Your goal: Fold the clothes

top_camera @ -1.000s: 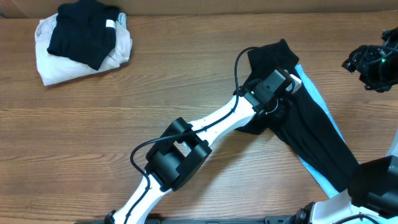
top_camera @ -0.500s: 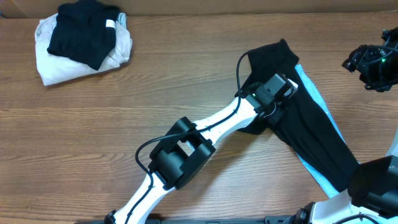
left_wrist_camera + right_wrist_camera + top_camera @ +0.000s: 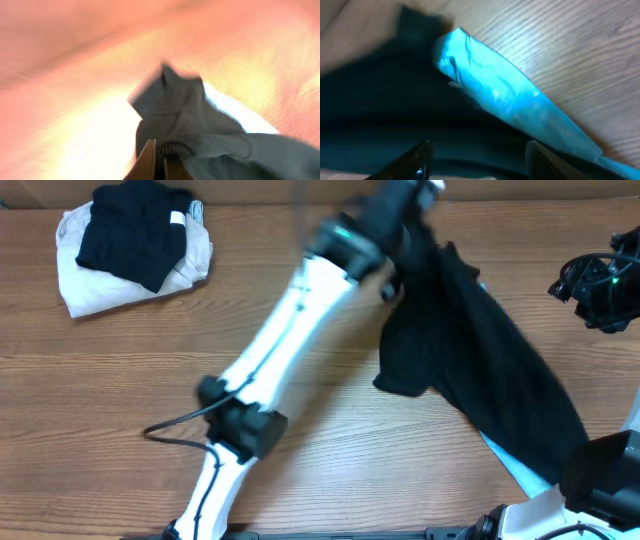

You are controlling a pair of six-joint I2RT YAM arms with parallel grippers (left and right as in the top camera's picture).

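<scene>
A black garment (image 3: 470, 350) lies at the right of the table over a light blue garment (image 3: 508, 465), of which only a strip shows. My left gripper (image 3: 420, 190) is at the far edge, blurred by motion, and holds the black garment's upper edge raised. The left wrist view shows its fingers (image 3: 159, 159) shut on a bunched fold of the dark cloth (image 3: 185, 110). My right gripper (image 3: 595, 285) hovers at the right edge. In the right wrist view its fingers (image 3: 480, 157) are open and empty above the black cloth (image 3: 380, 100) and the blue cloth (image 3: 510, 100).
A folded cream garment (image 3: 75, 280) with a folded black garment (image 3: 130, 235) on top sits at the far left corner. The left arm (image 3: 270, 350) stretches diagonally across the middle of the wooden table (image 3: 120, 400).
My left arm has swung fast from the garment's middle to the far edge, pulling the black cloth up. The right gripper has not moved.
</scene>
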